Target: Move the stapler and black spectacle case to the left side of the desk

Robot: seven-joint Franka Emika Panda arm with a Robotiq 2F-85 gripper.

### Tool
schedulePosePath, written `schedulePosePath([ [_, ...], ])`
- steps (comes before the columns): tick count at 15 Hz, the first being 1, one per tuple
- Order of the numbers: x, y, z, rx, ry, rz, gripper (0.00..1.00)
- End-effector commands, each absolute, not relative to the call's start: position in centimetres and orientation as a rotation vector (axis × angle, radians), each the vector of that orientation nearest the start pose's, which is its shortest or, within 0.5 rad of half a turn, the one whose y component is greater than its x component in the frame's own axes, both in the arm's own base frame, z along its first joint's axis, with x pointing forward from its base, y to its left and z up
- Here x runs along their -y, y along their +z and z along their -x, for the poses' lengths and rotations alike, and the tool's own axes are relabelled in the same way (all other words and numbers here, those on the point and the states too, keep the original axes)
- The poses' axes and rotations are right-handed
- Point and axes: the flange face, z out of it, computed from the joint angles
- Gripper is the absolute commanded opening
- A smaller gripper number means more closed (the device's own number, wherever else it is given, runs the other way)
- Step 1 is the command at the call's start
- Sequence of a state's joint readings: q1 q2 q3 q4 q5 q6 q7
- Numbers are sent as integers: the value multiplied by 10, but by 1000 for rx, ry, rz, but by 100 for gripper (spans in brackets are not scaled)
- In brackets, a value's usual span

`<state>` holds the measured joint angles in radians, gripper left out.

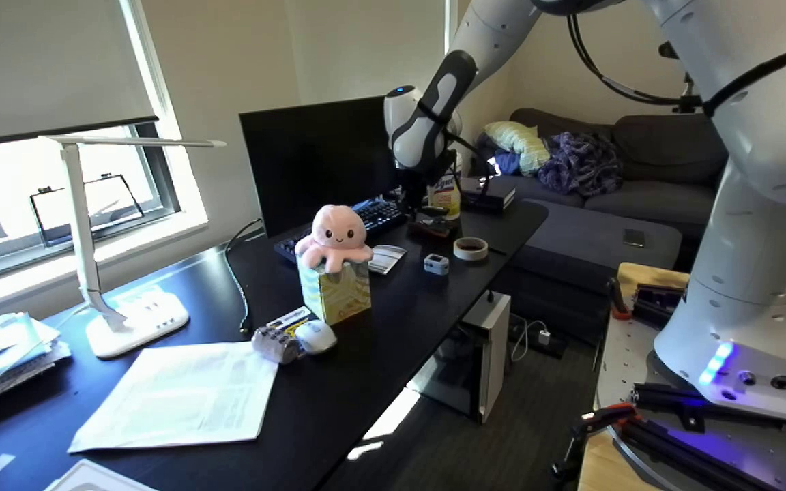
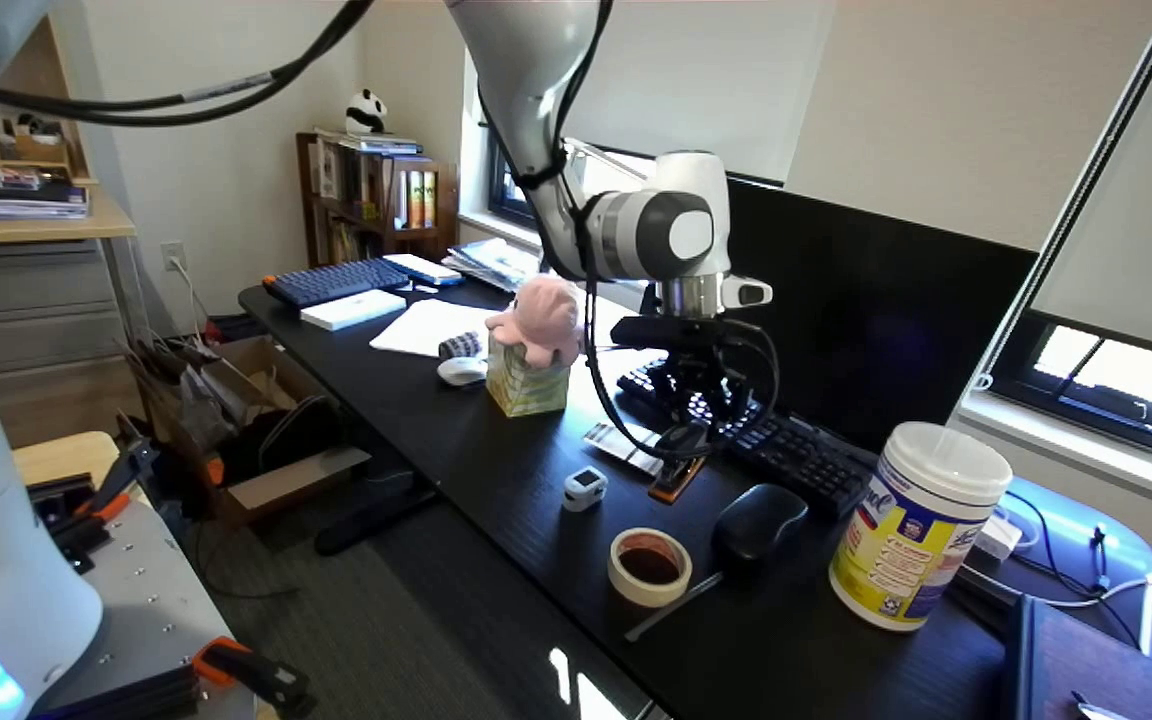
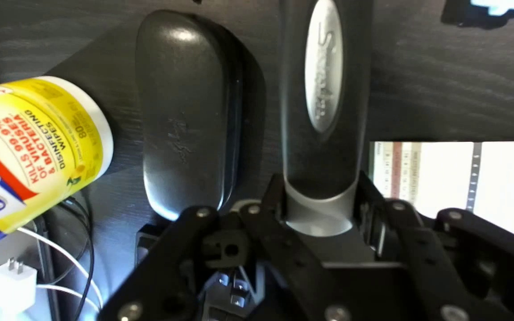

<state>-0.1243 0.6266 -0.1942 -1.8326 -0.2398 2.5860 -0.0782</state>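
Stapler [image 3: 324,138] between black spectacle case [image 3: 183,111] and printed card [image 3: 449,178]

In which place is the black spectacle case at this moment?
In the wrist view, the black spectacle case lies on the desk, left of centre, between the wipes canister and the stapler.

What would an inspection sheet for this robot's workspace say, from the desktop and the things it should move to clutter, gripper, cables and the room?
Surface: black desk, faint grain in the wrist view.
Job's things: stapler, gripped, whether lifted cannot tell; black spectacle case, on the desk, beside the stapler but apart.
Clutter: pink octopus plush on a patterned box; tape roll; wipes canister; papers.
Gripper: closed on the stapler from both sides.
Cables: black cables by the arm; white cord near the canister.
Surroundings: grey sofa with rumpled blanket; cardboard box.
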Motion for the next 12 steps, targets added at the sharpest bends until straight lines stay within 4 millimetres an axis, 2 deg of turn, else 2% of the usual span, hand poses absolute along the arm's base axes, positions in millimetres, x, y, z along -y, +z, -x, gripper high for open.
schedulePosePath([
  [1, 153, 263, -600, 75, -173, 3462, 14],
  [2, 142, 275, -595, 113, -177, 3481, 14],
  [4, 102, 295, -587, 239, -187, 3532, 14],
  [6, 56, 301, -575, 456, -198, 3583, 14],
  [7, 28, 297, -570, 572, -224, 3593, 14],
  [8, 9, 302, -564, 614, -251, 3595, 14],
  [9, 35, 293, -583, 532, -224, 3577, 39],
  [11, 2, 293, -573, 606, -244, 3572, 39],
  [12, -2, 293, -570, 615, -243, 3570, 39],
])
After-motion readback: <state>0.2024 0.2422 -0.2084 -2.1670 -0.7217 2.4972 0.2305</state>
